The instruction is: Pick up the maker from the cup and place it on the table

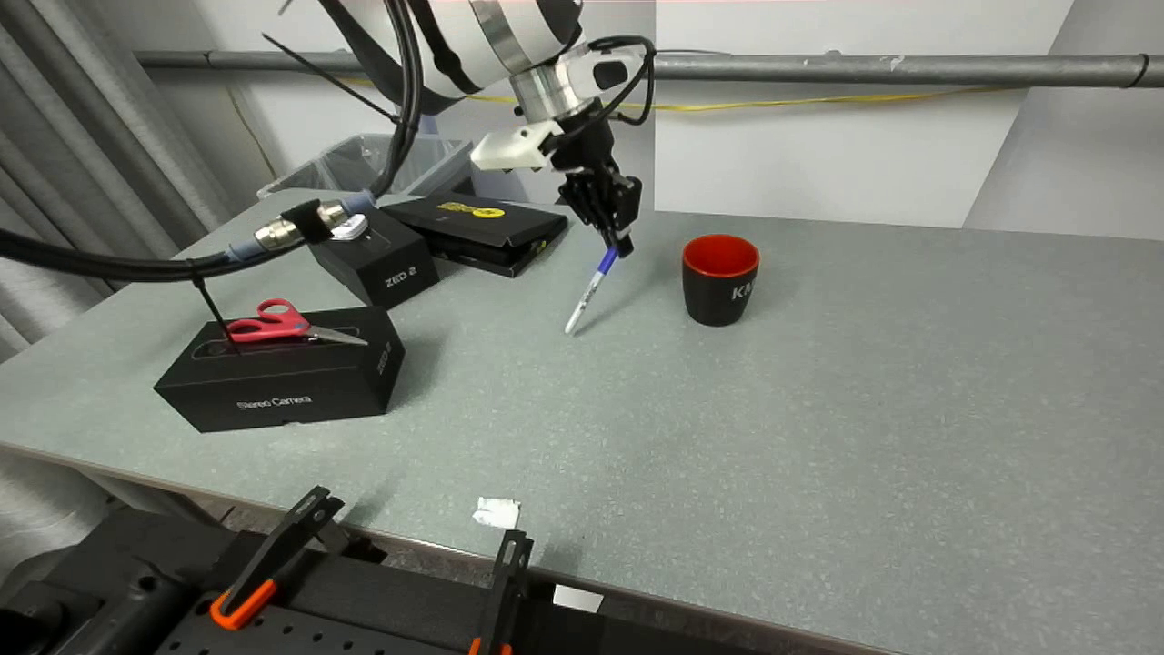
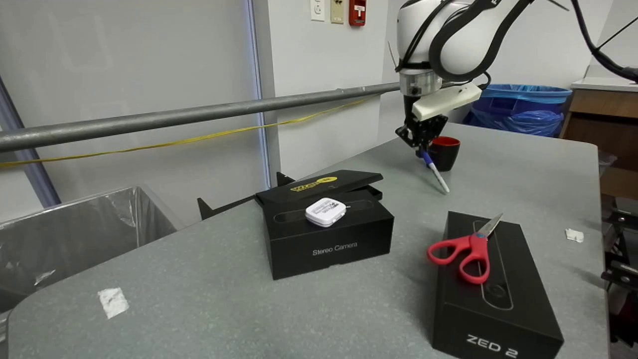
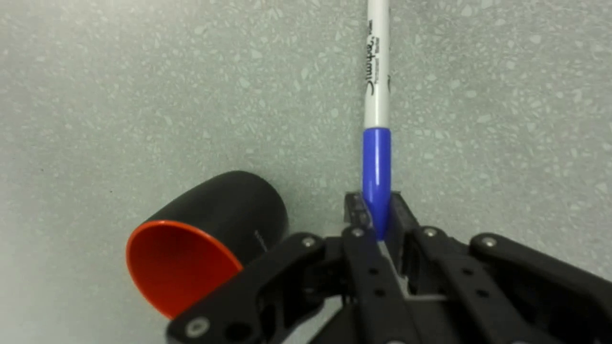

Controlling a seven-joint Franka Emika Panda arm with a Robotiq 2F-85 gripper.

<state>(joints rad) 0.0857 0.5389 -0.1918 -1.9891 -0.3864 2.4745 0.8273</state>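
My gripper [image 1: 621, 244] is shut on the blue cap end of the marker [image 1: 589, 296], as the wrist view also shows, with the gripper [image 3: 375, 210] around the cap of the marker [image 3: 377, 95]. The marker is tilted, its white end pointing down close to the table [image 1: 818, 437]. I cannot tell whether that end touches it. The cup [image 1: 709, 296], dark with a red inside, stands upright on the table beside the marker. The cup [image 3: 244, 210] is left of the gripper in the wrist view. In an exterior view the gripper [image 2: 422, 148] partly covers the cup [image 2: 447, 155].
Red-handled scissors [image 1: 273, 324] lie on a black box [image 1: 291, 391]. A second black box [image 1: 386, 268] and a flat black box [image 1: 477, 221] stand behind. A white paper scrap [image 1: 497, 512] lies near the front edge. A pipe [image 1: 909, 70] runs along the wall.
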